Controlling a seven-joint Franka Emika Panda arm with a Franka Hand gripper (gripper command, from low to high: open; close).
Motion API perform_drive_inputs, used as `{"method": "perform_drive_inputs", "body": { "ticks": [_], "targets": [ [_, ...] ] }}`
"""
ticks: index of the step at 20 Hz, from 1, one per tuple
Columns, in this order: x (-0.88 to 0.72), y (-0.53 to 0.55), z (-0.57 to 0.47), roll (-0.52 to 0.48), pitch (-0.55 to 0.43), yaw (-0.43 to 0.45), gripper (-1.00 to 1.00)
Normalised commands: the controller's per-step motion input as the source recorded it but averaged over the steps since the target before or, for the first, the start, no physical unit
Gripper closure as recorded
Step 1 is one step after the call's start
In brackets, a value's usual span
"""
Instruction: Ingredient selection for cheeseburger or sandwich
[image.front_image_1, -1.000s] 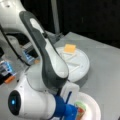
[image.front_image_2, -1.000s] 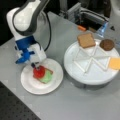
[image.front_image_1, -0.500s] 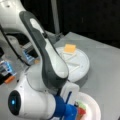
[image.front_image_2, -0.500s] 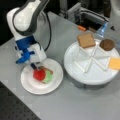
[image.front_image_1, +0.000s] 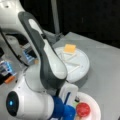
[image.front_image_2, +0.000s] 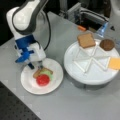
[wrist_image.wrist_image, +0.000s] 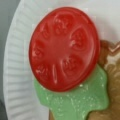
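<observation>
White plastic is carrying everything: the sectioned dish (image.front_image_2: 75, 62) is still keeping a bread slice (image.front_image_2: 86, 40), the patty (image.front_image_2: 107, 44) and the cheese (image.front_image_2: 115, 63), while the paper plate (image.front_image_2: 28, 83) is bearing the sandwich (image.front_image_2: 43, 75). The tomato disc (image.front_image_2: 43, 80) is now lying free on the lettuce (wrist_image.wrist_image: 82, 100). The gripper (image.front_image_2: 35, 66) is hovering just above it, fingers apart and holding nothing, so the tomato is counting as placed.

Bread slices (image.front_image_2: 86, 40): two. Tomato disc (image.front_image_2: 42, 80): one. Lettuce piece (image.front_image_2: 48, 74): one. Cheese square (image.front_image_2: 115, 63): one. Patty (image.front_image_2: 107, 44): one. Plates (image.front_image_2: 27, 82): two.
</observation>
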Motion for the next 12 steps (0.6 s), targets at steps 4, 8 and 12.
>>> {"method": "perform_drive_inputs", "body": {
  "ticks": [4, 8, 12],
  "targets": [
    [-0.19, -0.06, 0.04, -0.044, -0.021, 0.158, -1.0],
    [-0.31, 0.01, 0.17, -0.078, 0.055, 0.11, -1.0],
    [-0.34, 0.14, 0.21, -0.119, 0.137, -0.036, -1.0]
  ]
}}
